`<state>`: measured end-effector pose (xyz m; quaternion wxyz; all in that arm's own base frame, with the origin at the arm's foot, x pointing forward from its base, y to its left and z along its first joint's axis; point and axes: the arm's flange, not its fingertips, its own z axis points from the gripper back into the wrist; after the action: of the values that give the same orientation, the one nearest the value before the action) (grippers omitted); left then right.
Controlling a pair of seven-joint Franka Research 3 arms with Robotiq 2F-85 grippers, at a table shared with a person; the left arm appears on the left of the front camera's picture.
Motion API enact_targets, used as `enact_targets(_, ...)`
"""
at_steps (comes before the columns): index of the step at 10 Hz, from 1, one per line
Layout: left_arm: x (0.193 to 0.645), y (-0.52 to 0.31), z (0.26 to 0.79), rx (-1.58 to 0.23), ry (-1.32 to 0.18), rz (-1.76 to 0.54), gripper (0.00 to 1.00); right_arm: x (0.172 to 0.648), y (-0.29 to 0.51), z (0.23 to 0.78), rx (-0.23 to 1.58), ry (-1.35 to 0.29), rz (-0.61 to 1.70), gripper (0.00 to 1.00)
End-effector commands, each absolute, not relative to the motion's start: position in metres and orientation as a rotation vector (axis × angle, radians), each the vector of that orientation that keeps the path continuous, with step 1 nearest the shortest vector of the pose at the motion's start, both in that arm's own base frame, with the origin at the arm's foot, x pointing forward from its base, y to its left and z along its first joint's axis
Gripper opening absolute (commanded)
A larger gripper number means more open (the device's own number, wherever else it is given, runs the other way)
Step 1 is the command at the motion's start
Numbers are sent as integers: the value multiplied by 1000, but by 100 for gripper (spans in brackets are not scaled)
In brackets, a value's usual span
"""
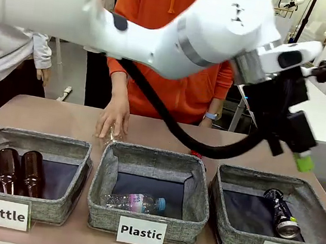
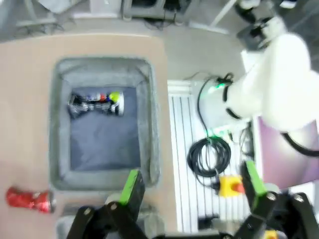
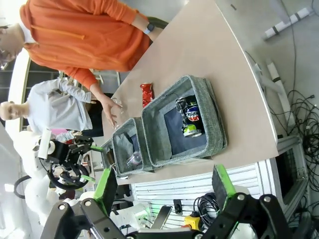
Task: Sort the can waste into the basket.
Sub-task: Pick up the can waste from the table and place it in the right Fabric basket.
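The grey basket labelled "Can" (image 1: 264,175) stands at the table's right, and a dark printed crushed can (image 1: 281,213) lies inside it. A shiny red crushed can (image 1: 196,154) lies on the table behind the baskets, mostly hidden. My left gripper (image 1: 300,151) hangs near the Can basket. From the left wrist, its fingers (image 2: 130,187) stand open and empty beside the basket (image 2: 150,124), the dark can (image 2: 97,103) lies below, and the red can (image 2: 30,199) lies outside on the table. My right gripper (image 3: 164,185) is open and empty, well off the table's end, facing the basket (image 3: 217,124), dark can (image 3: 189,115) and red can (image 3: 146,93).
A "Plastic" basket (image 1: 155,155) holds a clear bottle (image 1: 137,203). A "Bottle" basket (image 1: 34,138) holds two brown bottles (image 1: 18,170). A person in orange rests a hand (image 1: 113,118) on a clear item behind the Plastic basket. Cables (image 2: 209,157) lie on the floor beside the table.
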<state>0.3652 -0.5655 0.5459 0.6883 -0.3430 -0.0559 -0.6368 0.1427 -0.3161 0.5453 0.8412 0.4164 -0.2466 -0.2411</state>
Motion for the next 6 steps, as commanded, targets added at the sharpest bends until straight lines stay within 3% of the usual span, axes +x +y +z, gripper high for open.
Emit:
enact_targets(1,366,-490,551,-800,-90,-1405,100,141,-314,549,895,-530,-512,100)
enact_targets(4,360,-361,583,-916,-158,-1283,100,158,-297,546,868,-479,-491,100)
enact_targets(6,371,-263,588,-968,-245,-1020,100,197,-237,545,845,-442,-354,100)
